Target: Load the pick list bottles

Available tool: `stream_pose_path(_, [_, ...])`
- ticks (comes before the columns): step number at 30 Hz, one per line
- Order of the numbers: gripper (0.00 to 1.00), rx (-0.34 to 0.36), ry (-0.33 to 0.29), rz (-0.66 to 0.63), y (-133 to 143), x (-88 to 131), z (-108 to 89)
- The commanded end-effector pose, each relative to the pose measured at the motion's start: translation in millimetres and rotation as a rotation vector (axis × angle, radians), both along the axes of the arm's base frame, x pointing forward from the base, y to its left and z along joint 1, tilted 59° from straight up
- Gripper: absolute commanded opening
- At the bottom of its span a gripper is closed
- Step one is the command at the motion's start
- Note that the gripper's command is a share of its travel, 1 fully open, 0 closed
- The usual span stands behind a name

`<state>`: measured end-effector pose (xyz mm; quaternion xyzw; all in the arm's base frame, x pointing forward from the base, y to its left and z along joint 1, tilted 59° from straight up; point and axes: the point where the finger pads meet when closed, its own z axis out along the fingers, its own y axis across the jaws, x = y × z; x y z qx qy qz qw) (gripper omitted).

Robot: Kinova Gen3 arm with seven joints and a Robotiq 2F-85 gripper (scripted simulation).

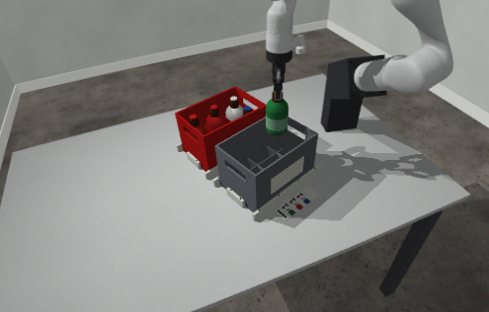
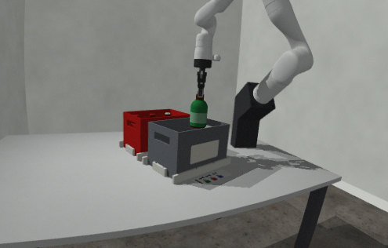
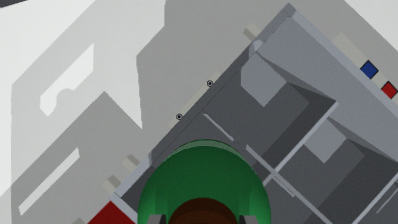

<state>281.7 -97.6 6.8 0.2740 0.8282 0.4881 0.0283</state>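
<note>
My gripper (image 1: 278,93) (image 2: 200,94) is shut on the neck of a green bottle (image 1: 277,110) (image 2: 198,107) (image 3: 205,172). The bottle hangs upright above the back part of the grey crate (image 1: 244,184) (image 2: 163,155), its base about at rim height. The visible grey compartments hold no bottles. The red crate (image 1: 196,151) (image 2: 134,135) holds two red bottles (image 1: 215,120), a white one (image 1: 234,113) and one with a blue cap (image 1: 247,109); other contents are hidden. The pick list (image 1: 304,195) shows green, red and blue squares beside small marks too small to read.
The crates stand side by side, with the red one behind the grey one. Small pale blocks (image 1: 235,197) (image 2: 159,169) sit along their bases. The black robot base (image 1: 341,114) (image 2: 245,129) stands at the right. The grey crate has raised walls and inner dividers.
</note>
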Motion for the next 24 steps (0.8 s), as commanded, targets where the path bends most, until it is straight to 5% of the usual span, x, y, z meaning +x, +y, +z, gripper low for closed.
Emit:
stream_pose_path(1, [0.10,-0.001,0.000,-0.001,1.1,0.8,-1.2])
stream_pose_path(24, [0.10,-0.001,0.000,-0.001,17.7,7.4,-12.2])
